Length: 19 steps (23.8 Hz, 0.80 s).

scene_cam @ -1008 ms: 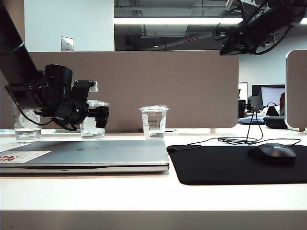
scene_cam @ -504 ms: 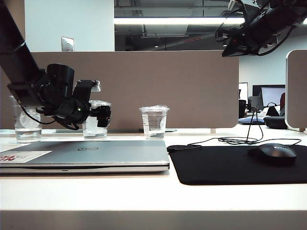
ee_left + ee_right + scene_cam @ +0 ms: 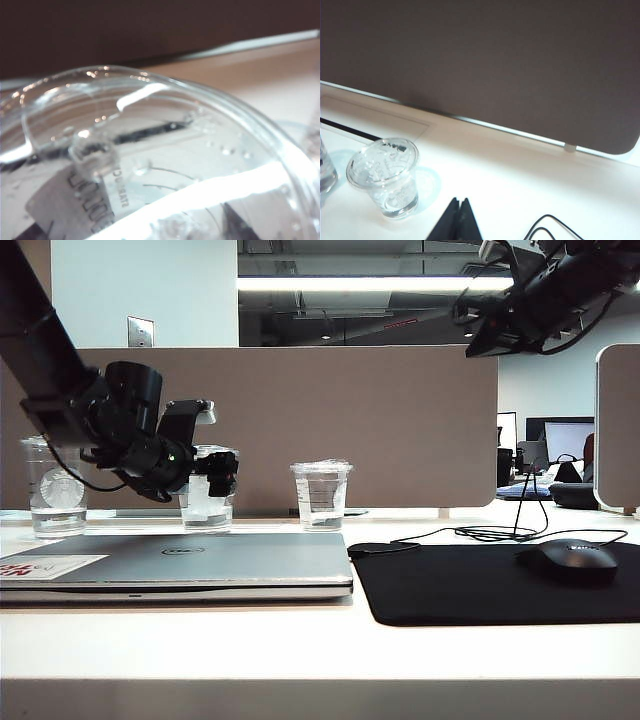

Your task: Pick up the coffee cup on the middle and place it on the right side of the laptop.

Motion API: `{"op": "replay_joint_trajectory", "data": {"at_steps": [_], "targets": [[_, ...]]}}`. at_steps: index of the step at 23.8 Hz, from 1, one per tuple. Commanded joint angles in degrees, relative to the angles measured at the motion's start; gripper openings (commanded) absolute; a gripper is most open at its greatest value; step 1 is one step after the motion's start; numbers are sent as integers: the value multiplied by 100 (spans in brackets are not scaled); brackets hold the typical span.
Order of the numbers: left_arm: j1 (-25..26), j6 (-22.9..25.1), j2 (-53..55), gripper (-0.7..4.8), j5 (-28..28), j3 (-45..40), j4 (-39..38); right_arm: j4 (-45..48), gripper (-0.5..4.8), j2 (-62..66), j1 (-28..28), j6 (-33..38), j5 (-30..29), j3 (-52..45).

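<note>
The coffee cup (image 3: 208,504), clear plastic with a lid, stands behind the silver laptop (image 3: 200,560), the middle one of three cups. My left gripper (image 3: 222,480) reaches in from the left and its dark fingers sit at the cup's upper part. In the left wrist view the cup's lid (image 3: 150,150) fills the picture and hides the fingers, so I cannot see whether they press on it. My right gripper (image 3: 461,201) hangs high over the table's right side, its black fingers shut with nothing between them.
A logo cup (image 3: 55,500) stands at the far left and a smaller clear cup (image 3: 321,495) (image 3: 384,175) to the right of the middle one. A black mouse pad (image 3: 480,585) with a mouse (image 3: 572,558) and cables (image 3: 500,532) lies right of the laptop. A brown partition (image 3: 380,420) closes the back.
My left arm has risen slightly and shifted right, uncovering the far-left cup. The middle cup stands a little further right than before. The right arm has barely moved.
</note>
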Motion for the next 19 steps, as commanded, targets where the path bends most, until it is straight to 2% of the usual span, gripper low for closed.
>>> {"op": "replay_joint_trajectory", "data": {"at_steps": [1, 4, 7, 9, 11, 19], "targets": [[-46, -15, -378, 398, 302, 46, -297, 87, -2, -149, -2, -22, -24, 33], [-70, -17, -767, 398, 525, 48, -671, 90, -1, -229, -4, -22, -24, 33], [-195, -17, -1384, 398, 1088, 46, -1182, 13, -1, -442, -4, -22, -24, 33], [-492, -7, -1989, 398, 1340, 46, -1620, -61, -2, -728, -7, -22, -11, 33], [-761, -7, -2293, 397, 1690, 46, -1718, -216, -1, -1016, -33, -22, 44, 33], [-1908, -186, -2269, 398, 1574, 26, -1797, -1019, -2, -1880, -162, -74, 234, 31]]}}
